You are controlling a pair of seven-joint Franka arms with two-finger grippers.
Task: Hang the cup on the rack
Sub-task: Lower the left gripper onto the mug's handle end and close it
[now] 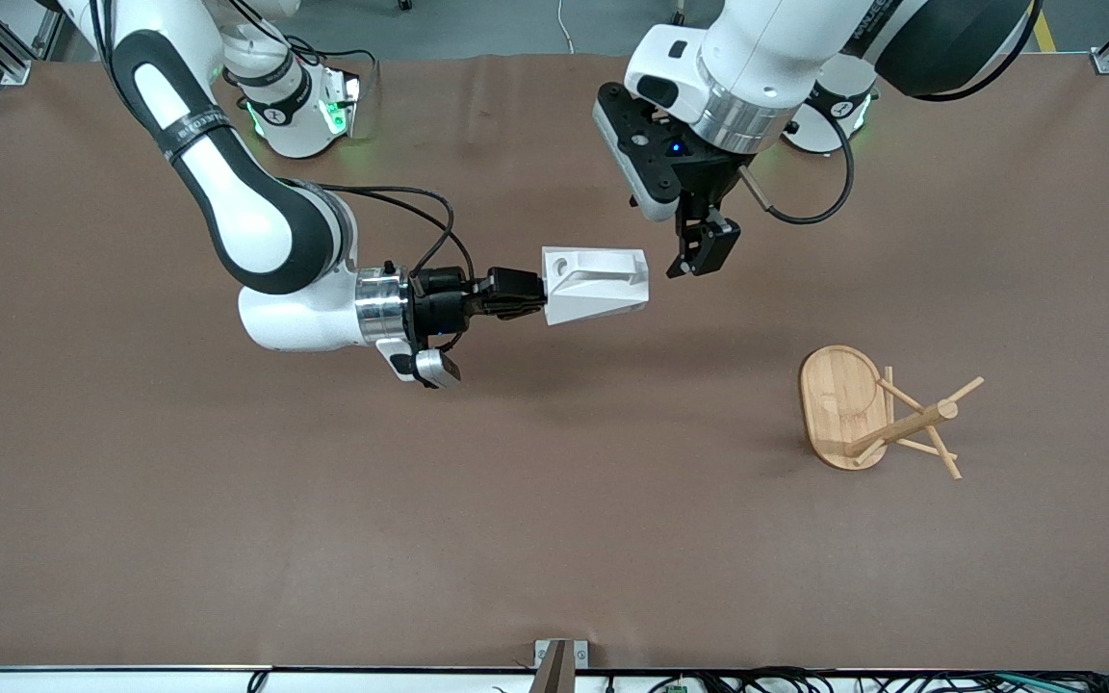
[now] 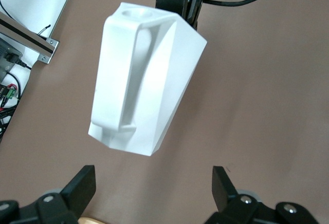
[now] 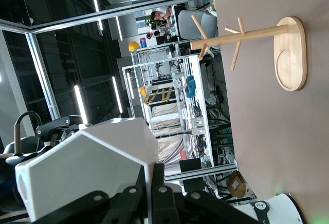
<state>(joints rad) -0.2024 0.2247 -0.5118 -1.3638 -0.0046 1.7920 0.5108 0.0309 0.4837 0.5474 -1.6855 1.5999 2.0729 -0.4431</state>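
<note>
One step is done: the right gripper (image 1: 528, 295) has its jaws clenched on the cup (image 1: 596, 286), held sideways above the surface. The left gripper (image 1: 699, 252), jaws spread, hovers beside the cup. Hanging remains; the rack (image 1: 877, 416) stands well apart, toward the left arm's end.

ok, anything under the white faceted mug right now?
Only bare brown table. The white faceted mug is in the air, on its side, clamped by the right gripper. The open left gripper hangs beside it. The mug's interior is not visible.
</note>
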